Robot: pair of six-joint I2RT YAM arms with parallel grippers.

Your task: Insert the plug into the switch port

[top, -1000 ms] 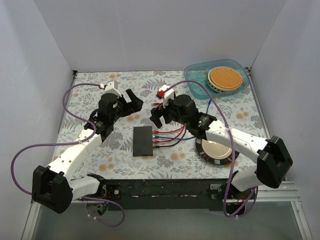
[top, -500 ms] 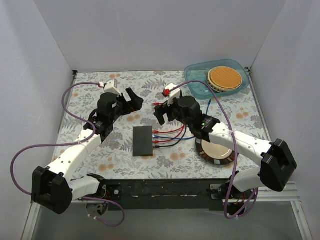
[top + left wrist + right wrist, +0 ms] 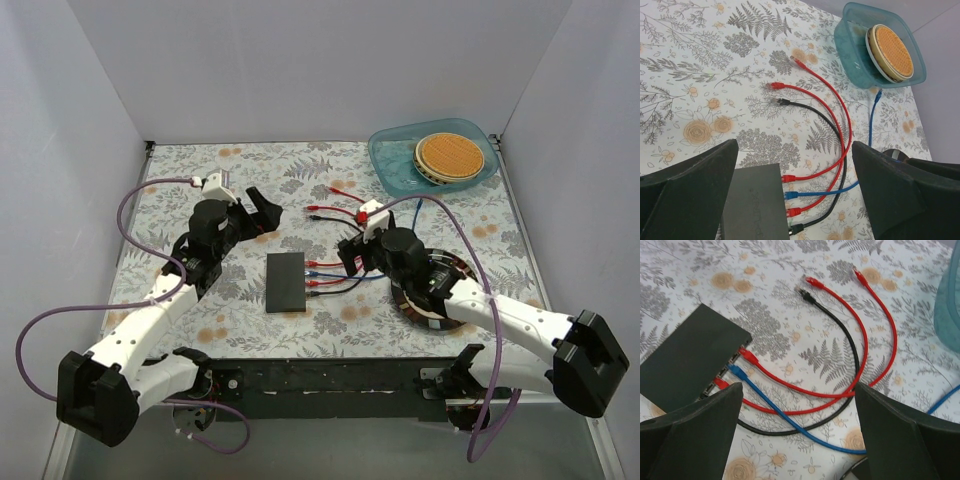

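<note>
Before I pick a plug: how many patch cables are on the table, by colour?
Red cables: 2
Black cable: 1
Blue cable: 1
Total: 4, each with one end at the switch.

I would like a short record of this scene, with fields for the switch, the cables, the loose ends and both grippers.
switch: flat black box, lying flat
plugged in: four cables along one edge, in the order red, blue, red, black
loose ends: red plug, second red plug, black plug, all lying apart from the switch
left gripper: open, holds nothing
right gripper: open, holds nothing
far right corner: teal container
</note>
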